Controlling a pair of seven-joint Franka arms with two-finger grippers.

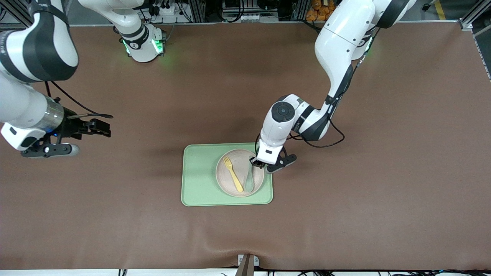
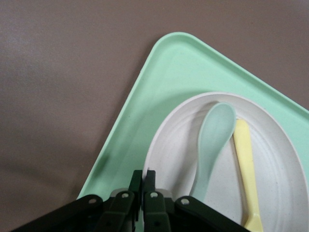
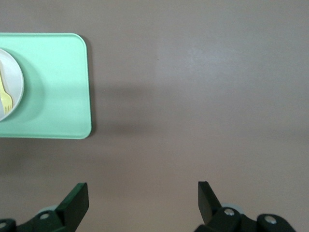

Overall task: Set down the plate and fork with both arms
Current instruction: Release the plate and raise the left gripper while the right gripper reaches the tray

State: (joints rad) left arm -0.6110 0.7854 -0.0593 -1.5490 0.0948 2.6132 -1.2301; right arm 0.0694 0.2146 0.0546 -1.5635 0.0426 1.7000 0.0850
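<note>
While the left gripper (image 1: pixel 257 163) sits low at the rim of the plate (image 1: pixel 230 184), its fingers (image 2: pixel 143 186) are nearly closed, pinching that rim between them. The plate lies on the green tray (image 1: pixel 197 180), toward the left arm's end of it, and the yellow fork (image 1: pixel 233 173) rests inside the plate with its tines pointing away from the front camera. A teal spoon (image 1: pixel 249 183) lies beside the fork, on the side nearer the left gripper, its handle running up toward those closed fingers.

To my eye the placing looks all but done, so the careful part is leaving cleanly. I would open the left gripper and lift it straight up before swinging it away, since any sideways drag could catch the spoon handle or nudge the plate across the tray.

Over bare brown table toward its own end, the right gripper (image 1: pixel 94 126) is on the move, well apart from the tray, jaws spread wide and empty.
</note>
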